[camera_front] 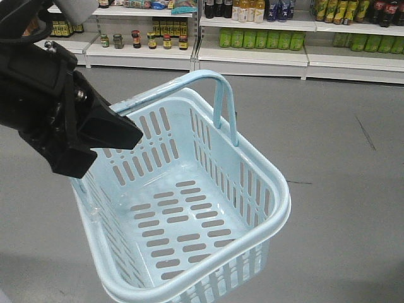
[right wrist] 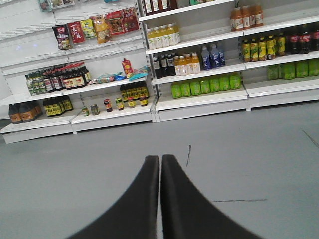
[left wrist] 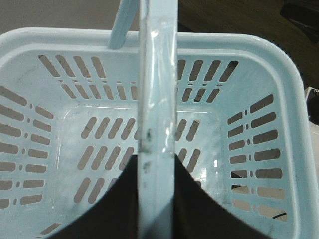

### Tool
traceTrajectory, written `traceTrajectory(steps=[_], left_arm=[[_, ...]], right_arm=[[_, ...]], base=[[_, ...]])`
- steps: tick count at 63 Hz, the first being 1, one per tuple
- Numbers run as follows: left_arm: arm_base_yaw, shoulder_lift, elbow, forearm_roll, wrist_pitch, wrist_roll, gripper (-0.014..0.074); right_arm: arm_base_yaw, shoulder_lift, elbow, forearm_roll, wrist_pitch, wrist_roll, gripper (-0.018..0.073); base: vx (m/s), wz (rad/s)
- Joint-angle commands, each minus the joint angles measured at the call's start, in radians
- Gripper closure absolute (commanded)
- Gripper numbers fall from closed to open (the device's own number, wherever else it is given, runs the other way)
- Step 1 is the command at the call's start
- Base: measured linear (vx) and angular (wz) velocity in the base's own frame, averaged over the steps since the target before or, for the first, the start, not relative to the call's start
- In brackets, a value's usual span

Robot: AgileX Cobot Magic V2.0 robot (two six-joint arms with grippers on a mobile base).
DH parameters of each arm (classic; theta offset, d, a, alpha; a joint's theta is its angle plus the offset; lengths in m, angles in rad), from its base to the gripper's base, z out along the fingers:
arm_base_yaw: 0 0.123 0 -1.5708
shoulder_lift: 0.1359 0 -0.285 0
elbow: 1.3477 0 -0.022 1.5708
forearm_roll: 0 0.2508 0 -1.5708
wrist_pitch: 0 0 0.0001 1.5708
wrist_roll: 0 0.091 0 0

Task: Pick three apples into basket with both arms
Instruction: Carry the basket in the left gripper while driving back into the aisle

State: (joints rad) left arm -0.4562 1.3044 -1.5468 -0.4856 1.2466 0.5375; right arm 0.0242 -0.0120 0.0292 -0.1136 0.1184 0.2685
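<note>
The left gripper [left wrist: 155,167] pinched the basket [left wrist: 271,55] by its handle [left wrist: 157,74], seemingly above the floor [camera_front: 341,189]. The right gripper [right wrist: 160,162] sat pressed together.

The left pincer [camera_front: 123,131] is chunky and black with a silver screw [camera_front: 81,95]. The right pincer [right wrist: 160,172] has curved black fingers [right wrist: 137,204].

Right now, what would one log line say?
left claw: shut on basket | basket: empty | right claw: shut, holding nothing | apples: none in view

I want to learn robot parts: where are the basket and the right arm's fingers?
basket [camera_front: 284,199], front view, its right rim.
right arm's fingers [right wrist: 137,204], right wrist view, one dark finger's surface.
</note>
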Motion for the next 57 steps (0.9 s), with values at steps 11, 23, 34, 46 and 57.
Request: traceTrajectory(steps=[11,23,34,46,57], left_arm=[[-0.004,-0.03,-0.03,-0.05,-0.067,-0.005,0.0602],[-0.004,-0.03,-0.03,-0.05,-0.067,-0.005,0.0602],[-0.004,-0.03,-0.03,-0.05,-0.067,-0.005,0.0602],[-0.004,-0.03,-0.03,-0.05,-0.067,-0.005,0.0602],[-0.004,-0.03,-0.03,-0.05,-0.067,-0.005,0.0602]], right_arm=[[-0.004,-0.011,0.012,-0.012,-0.068,0.0,0.0564],[-0.004,-0.011,0.012,-0.012,-0.068,0.0,0.0564],[-0.004,-0.011,0.012,-0.012,-0.068,0.0,0.0564],[-0.004,-0.011,0.012,-0.012,-0.068,0.0,0.0564],[-0.004,-0.011,0.012,-0.012,-0.068,0.0,0.0564]], base=[[0.29,-0.15],[0.27,-0.19],[0.25,-0.24],[0.24,-0.33],[0.23,-0.42]])
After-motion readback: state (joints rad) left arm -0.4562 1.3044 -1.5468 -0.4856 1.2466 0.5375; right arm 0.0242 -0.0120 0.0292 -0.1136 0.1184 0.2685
